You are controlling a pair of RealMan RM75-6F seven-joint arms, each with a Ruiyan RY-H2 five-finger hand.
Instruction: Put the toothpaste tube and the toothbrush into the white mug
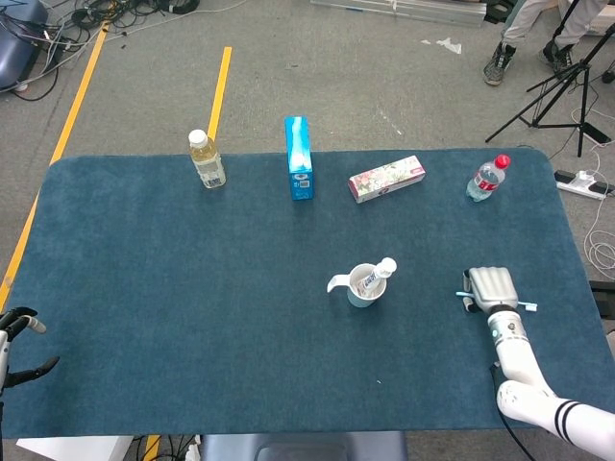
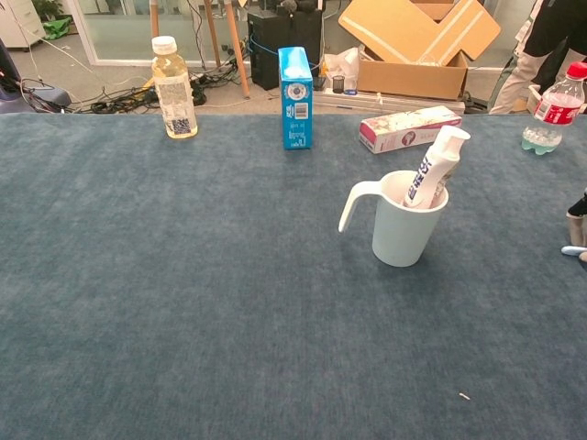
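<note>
Toothpaste tube (image 2: 431,169) already stands in white mug (image 2: 400,223), cap up. Toothbrush (image 1: 526,306) lies flat on table, directly under your right hand (image 1: 489,286); long axis runs left-right, tips poking out each side of palm. Right hand palm-down over it; grip state: cannot tell. Left hand (image 1: 17,338) far off at near-left edge, fingers apart, empty. Mug lies to left of right hand.
</note>
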